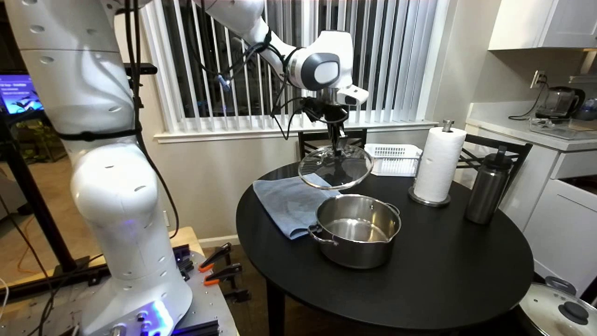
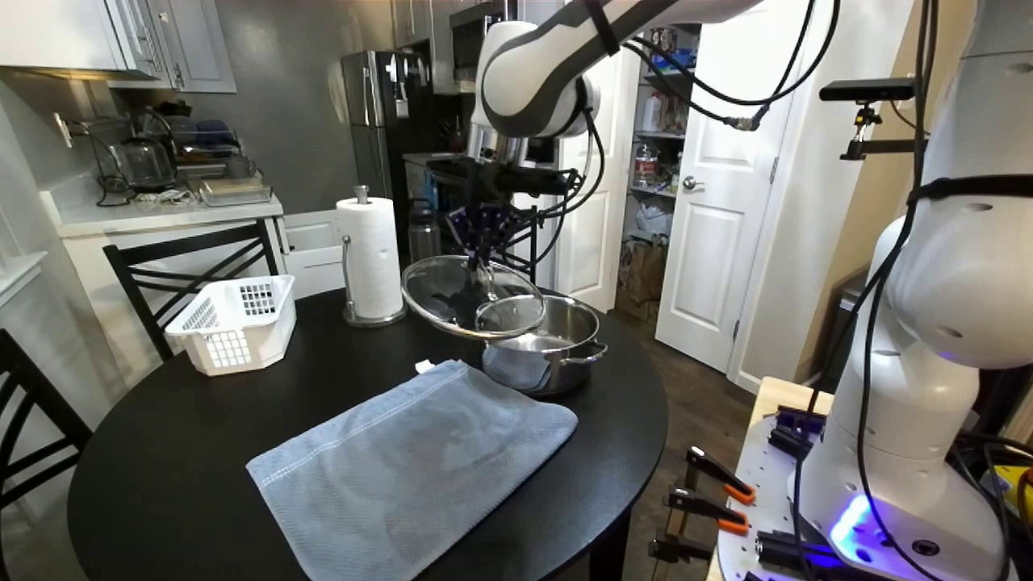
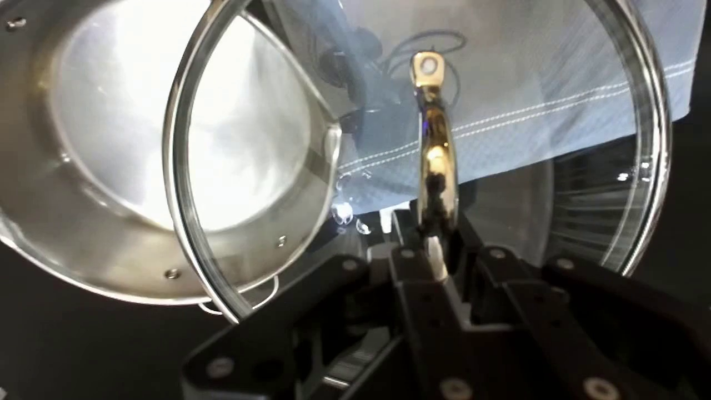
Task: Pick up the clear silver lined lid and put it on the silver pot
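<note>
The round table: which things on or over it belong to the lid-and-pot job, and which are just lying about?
Part of the job:
lid, held in the air
pot, standing uncovered
end effector, clasping the lid by its handle

Just lying about:
blue-grey cloth, spread out near the pot
white basket
paper towel roll, upright
metal bottle, upright
</note>
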You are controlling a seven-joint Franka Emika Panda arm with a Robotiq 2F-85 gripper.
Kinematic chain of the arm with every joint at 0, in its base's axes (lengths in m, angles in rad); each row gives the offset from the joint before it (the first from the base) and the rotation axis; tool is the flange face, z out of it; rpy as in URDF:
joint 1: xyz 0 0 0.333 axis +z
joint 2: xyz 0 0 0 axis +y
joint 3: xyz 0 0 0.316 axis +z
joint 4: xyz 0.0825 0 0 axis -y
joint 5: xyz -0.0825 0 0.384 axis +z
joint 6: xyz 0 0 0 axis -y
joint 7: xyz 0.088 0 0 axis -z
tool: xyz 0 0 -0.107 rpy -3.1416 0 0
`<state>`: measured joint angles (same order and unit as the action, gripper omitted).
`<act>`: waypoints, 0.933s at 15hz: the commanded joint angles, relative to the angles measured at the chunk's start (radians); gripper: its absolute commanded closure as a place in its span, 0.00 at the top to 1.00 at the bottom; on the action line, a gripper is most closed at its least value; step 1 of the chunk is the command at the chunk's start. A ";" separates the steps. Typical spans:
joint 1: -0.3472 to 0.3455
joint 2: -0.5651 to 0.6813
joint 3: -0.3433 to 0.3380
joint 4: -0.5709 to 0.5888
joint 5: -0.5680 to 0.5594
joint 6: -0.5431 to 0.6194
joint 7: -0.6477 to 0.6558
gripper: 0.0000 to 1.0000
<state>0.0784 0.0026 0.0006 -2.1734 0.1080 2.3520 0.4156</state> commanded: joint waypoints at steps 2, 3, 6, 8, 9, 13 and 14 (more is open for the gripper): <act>-0.077 -0.004 -0.039 0.005 -0.046 -0.029 0.035 0.04; -0.088 0.010 -0.047 0.013 -0.053 -0.040 0.036 0.04; -0.105 0.048 -0.060 0.028 -0.044 -0.091 0.013 0.04; -0.105 0.069 -0.061 0.034 -0.043 -0.135 0.010 0.04; -0.103 0.075 -0.062 0.036 -0.049 -0.152 0.016 0.04; -0.109 0.096 -0.074 0.044 -0.050 -0.196 0.024 0.04; -0.112 0.098 -0.078 0.044 -0.048 -0.203 0.021 0.04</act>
<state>-0.0222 0.1055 -0.0689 -2.1582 0.0688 2.2020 0.4200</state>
